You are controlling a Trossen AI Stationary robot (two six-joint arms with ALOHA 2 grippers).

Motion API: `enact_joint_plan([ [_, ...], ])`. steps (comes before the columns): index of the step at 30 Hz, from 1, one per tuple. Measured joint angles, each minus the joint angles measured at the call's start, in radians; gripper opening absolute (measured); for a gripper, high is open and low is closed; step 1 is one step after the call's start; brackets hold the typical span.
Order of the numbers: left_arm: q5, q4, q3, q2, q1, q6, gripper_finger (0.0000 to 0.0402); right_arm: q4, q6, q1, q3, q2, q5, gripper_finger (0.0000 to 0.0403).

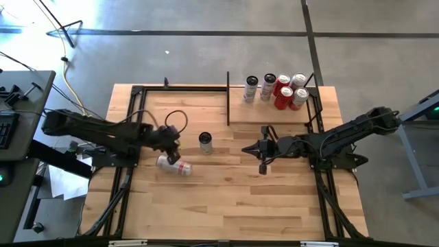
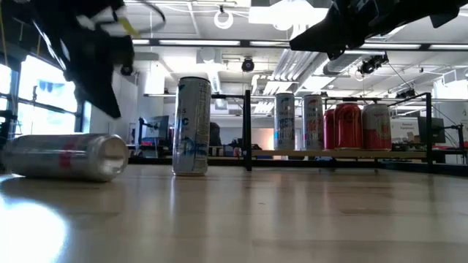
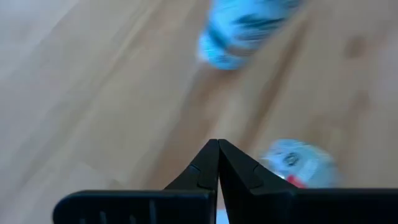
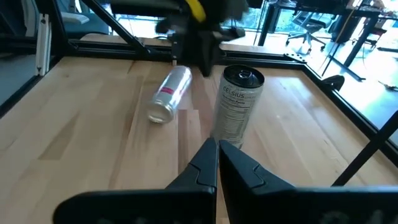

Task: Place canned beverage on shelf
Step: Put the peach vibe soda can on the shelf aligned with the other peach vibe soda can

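Landmark: upright Celsius can (image 1: pixel 205 142) — standing mid-table, untouched.
Fallen can (image 1: pixel 173 165): on its side, just left-front of the upright can.
Left gripper (image 1: pixel 171 139): fingers together, above the fallen can.
Right gripper (image 1: pixel 248 149): fingers together, right of the upright can — apart from it.
Shelf (image 1: pixel 236 113): beyond the upright can, holding six upright cans (image 1: pixel 278 90).
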Motion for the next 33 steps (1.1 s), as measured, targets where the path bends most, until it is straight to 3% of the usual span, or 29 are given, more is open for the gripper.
enact_joint_plan([
  [4,-0.064,-0.108,0.059,-0.090,-0.157,-0.074,0.0000,0.000,0.006,0.000,0.000,0.000,0.000,0.0000],
  [8,-0.047,-0.162,0.084,-0.104,-0.310,-0.143,0.0007,0.000,0.006,0.000,0.000,0.000,0.000,0.0000],
  [13,-0.007,-0.182,0.084,-0.038,-0.450,-0.243,0.0062,-0.002,0.009,0.000,0.000,0.000,-0.001,0.0000],
  [19,0.011,-0.193,0.154,0.077,-0.536,-0.198,0.0156,-0.003,0.010,0.000,0.000,0.000,-0.001,0.0000],
  [23,0.011,-0.304,0.230,0.162,-0.574,-0.164,0.0208,-0.012,0.034,0.000,0.000,0.000,-0.002,0.0000],
  [28,0.030,-0.531,0.288,0.280,-0.625,-0.223,0.0247,-0.030,0.051,0.000,0.000,0.000,-0.003,0.0000],
  [33,0.088,-0.494,0.290,0.371,-0.664,-0.235,0.0267,-0.030,0.051,0.000,0.000,0.000,-0.003,0.0000],
])
